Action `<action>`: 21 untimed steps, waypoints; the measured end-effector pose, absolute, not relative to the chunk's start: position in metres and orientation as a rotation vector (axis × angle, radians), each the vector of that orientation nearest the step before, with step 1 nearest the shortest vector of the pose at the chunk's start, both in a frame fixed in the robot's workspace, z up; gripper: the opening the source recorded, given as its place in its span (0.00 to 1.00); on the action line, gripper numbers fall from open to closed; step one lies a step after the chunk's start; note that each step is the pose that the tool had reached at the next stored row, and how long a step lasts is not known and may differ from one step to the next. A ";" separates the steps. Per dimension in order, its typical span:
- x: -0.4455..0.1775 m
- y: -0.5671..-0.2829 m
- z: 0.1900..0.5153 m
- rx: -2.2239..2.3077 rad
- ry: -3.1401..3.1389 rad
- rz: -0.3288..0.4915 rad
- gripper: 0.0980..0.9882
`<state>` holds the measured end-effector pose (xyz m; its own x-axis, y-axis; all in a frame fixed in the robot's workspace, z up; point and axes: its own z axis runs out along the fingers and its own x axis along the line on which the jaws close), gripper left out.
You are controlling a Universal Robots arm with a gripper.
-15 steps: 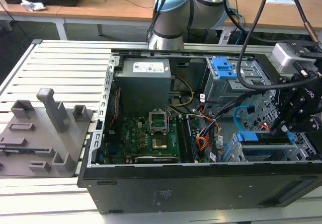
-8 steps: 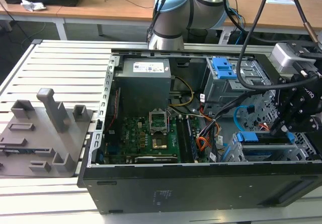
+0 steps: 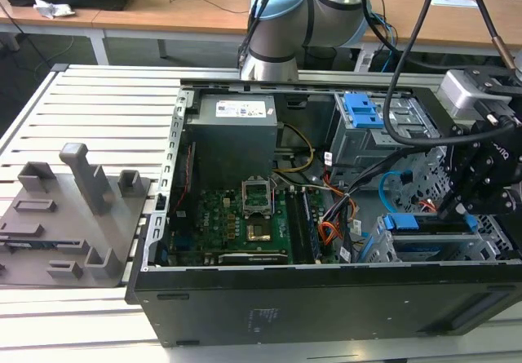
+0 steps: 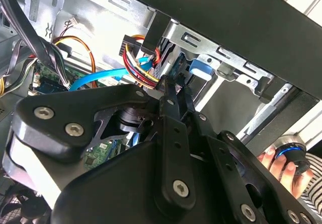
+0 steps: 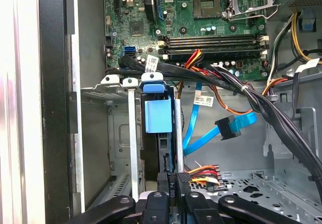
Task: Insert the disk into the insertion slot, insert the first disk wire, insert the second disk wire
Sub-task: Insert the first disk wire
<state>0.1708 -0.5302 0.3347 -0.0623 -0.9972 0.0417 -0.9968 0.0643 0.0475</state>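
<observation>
The disk (image 5: 160, 117), in its bright blue caddy, sits inside the insertion slot (image 5: 116, 133) of the silver drive cage. In the exterior view the disk (image 3: 426, 222) lies at the case's front right corner. My gripper (image 5: 174, 198) is shut on a black plug with red, yellow and black wires (image 5: 201, 173), held against the disk's rear edge. A loose blue disk wire (image 5: 229, 127) hangs just beside the cage, its plug free. In the second wrist view my gripper (image 4: 175, 89) points at the blue caddy (image 4: 204, 66). The gripper (image 3: 458, 208) is down at the edge of the slot.
The open computer case (image 3: 326, 298) lies on a slatted table. A larger grey cage with a blue clip (image 3: 363, 110) stands behind the slot. Cable bundles (image 5: 261, 103) cross beside the cage, near the motherboard (image 3: 236, 216). A person's hand (image 4: 274, 164) holds a blue-ringed knob outside the case.
</observation>
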 end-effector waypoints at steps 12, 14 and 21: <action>0.171 -0.529 0.361 2.107 -2.245 -0.009 0.16; 0.171 -0.529 0.369 2.107 -2.245 -0.010 0.02; 0.171 -0.529 0.358 2.108 -2.246 -0.012 0.01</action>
